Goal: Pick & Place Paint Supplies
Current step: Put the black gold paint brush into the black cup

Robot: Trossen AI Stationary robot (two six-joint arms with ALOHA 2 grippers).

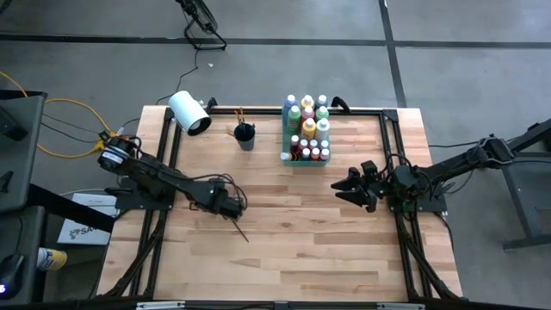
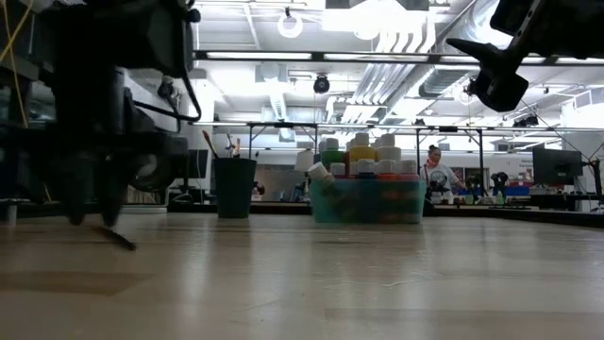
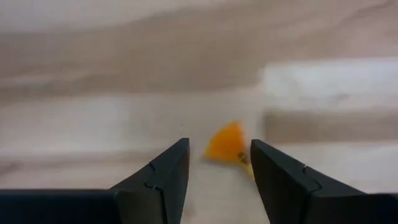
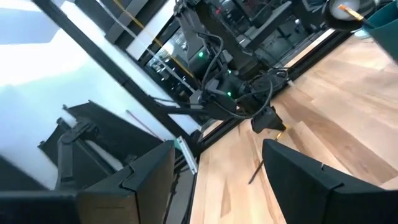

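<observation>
One thin, dark-handled paintbrush (image 1: 238,226) with an orange tip lay on the table (image 1: 301,250), its end between the parted fingers of the left gripper (image 1: 234,209), which hovered low over it without clasping it. Many white-capped paint bottles (image 1: 307,129) stood packed in the green tray (image 1: 285,157), while the right gripper (image 1: 349,189) hung partly open and empty above the table.

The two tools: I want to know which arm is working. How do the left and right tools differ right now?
The left tool is low at the table, astride a thin paintbrush; the right tool hangs above the table, nothing between its fingers. The left tool sits at the table's left-centre, the right tool near the green tray. Both stand open.
</observation>
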